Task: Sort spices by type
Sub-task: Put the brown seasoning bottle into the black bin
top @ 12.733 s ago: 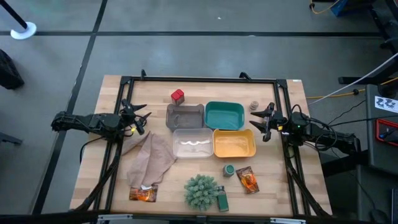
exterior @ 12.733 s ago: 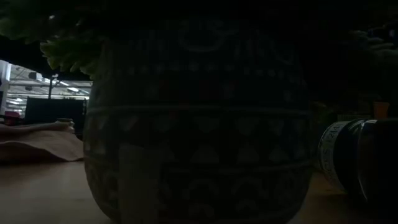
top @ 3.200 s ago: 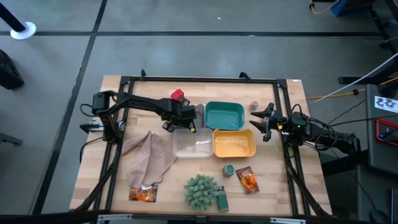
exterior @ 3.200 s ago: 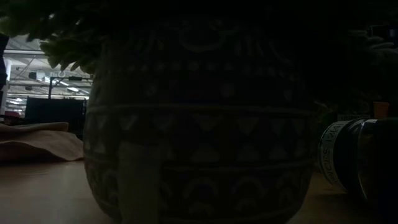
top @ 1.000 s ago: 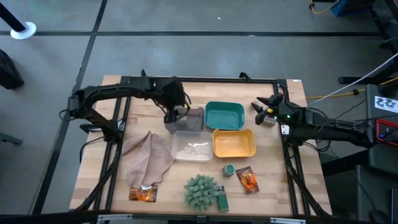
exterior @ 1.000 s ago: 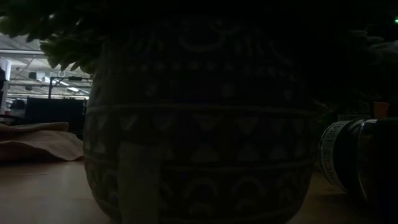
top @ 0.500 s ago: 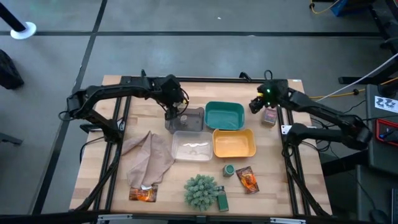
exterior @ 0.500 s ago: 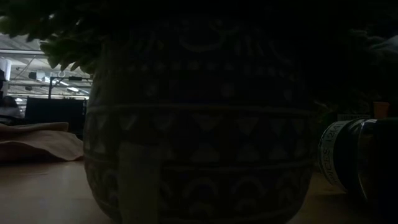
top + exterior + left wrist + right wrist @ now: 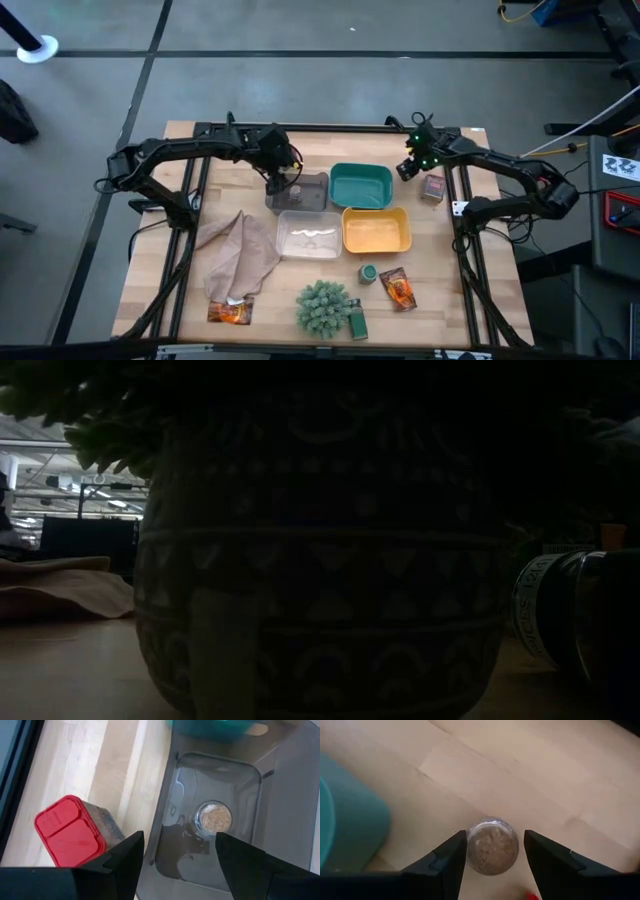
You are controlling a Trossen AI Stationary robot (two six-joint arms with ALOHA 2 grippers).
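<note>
My left gripper (image 9: 178, 840) hangs open over the grey tray (image 9: 240, 785), where a tiny brown-topped jar (image 9: 213, 818) stands on the floor. A red-lidded tub (image 9: 70, 831) stands on the wood just beside that tray. My right gripper (image 9: 495, 836) points down, open, one finger on either side of a second tiny jar (image 9: 492, 846) on the table by the teal tray (image 9: 360, 185); I see no touch. Another red tub (image 9: 433, 188) stands close by. A green jar (image 9: 368, 272), a lying green jar (image 9: 357, 322) and two orange sachets (image 9: 398, 288) (image 9: 230, 312) lie near the front.
A clear tray (image 9: 310, 232) and a yellow tray (image 9: 376, 230) sit mid-table. A brown cloth (image 9: 240, 255) lies front left and a spiky plant (image 9: 322, 305) stands at the front. Its dark pot (image 9: 320, 560) fills the low view, with a jar (image 9: 560, 620) beside it.
My right gripper has swung from the table's right edge toward the far edge and the tiny jar, tipping to point down and sinking over it. My left gripper has sunk a little toward the grey tray. Its gap has widened a little; my right gripper's gap has not changed.
</note>
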